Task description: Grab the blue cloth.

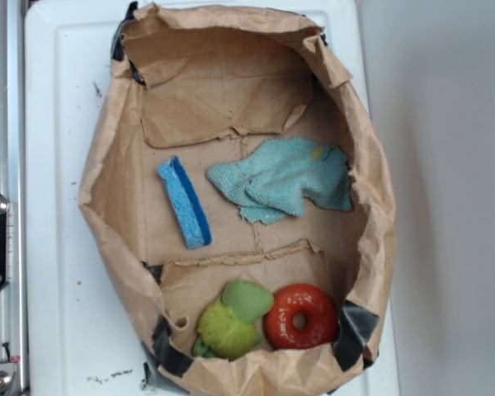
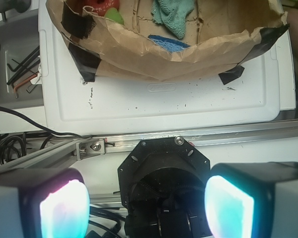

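A WidowX gripper [image 2: 146,206] hangs back from a paper-bag tray [image 1: 107,239], its two glowing fingers [image 2: 63,210] spread wide with nothing between them, as seen from the wrist camera. The arm is drawn back over its own black base [image 2: 161,171] and the metal rail [image 2: 198,136], the camera looking out across a white board [image 2: 164,101] toward the bag's near wall. The blue cloth [image 1: 285,180] lies crumpled on the bag's floor, well ahead of the spread fingers and beyond that wall, a small yellow spot near one edge. A bright blue sponge [image 1: 184,203] rests just beside the cloth without touching it, nearer the gripper. A red ring [image 1: 302,317] and a green toy [image 1: 235,318] sit together at one end of the bag, ahead and to the gripper's left in the wrist view. Hex keys [image 2: 20,69] lie off the board, far to the left. The overhead view shows no part of the arm.
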`<act>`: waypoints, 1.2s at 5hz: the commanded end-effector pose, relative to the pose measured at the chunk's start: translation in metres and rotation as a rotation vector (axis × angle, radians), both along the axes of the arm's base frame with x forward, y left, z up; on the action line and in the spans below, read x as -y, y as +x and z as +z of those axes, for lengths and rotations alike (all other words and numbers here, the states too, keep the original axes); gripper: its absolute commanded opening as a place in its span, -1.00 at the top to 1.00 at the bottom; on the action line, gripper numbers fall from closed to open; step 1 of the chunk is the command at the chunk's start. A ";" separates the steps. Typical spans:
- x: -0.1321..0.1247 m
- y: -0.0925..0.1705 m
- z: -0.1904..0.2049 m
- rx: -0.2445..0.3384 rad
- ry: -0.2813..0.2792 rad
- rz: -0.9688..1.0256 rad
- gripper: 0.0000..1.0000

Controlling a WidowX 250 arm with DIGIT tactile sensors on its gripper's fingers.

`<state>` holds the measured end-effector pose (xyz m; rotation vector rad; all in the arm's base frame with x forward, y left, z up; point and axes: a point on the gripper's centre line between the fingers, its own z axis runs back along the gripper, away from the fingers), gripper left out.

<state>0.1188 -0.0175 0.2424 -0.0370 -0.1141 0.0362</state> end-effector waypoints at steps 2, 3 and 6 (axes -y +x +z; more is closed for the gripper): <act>-0.018 0.050 -0.013 0.065 0.037 0.037 -1.00; -0.027 0.082 -0.023 0.073 0.047 0.066 -1.00; -0.041 0.164 -0.090 0.208 0.155 -0.090 -1.00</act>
